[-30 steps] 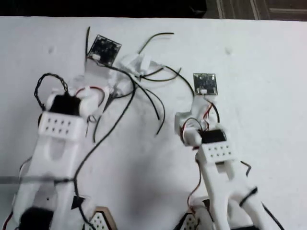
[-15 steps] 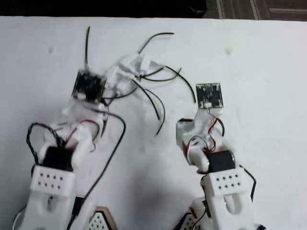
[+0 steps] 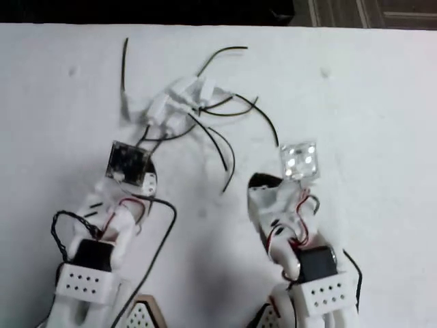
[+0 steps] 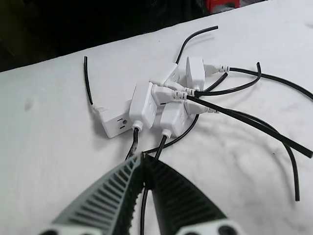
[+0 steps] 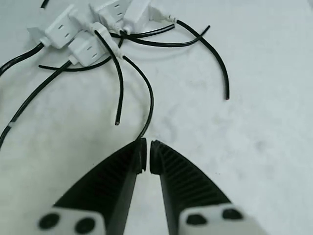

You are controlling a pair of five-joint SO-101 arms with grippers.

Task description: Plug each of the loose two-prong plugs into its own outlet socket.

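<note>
Left wrist view shows my left pincer (image 4: 143, 164) clenched empty, the right pincer (image 5: 147, 155) likewise, both short of the cluster of plugs and outlet sockets (image 4: 166, 93), where I judge most plugs seated and one socket face (image 4: 116, 125) seemingly vacant.

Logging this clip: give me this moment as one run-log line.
left gripper fingers shut | right gripper fingers shut | white plugs and sockets with black cords bunched on white table

No lettering, number or sign can be read on the outlets (image 4: 117, 122), plugs (image 4: 168, 93), cords (image 4: 254, 125) or table (image 4: 49, 161).
</note>
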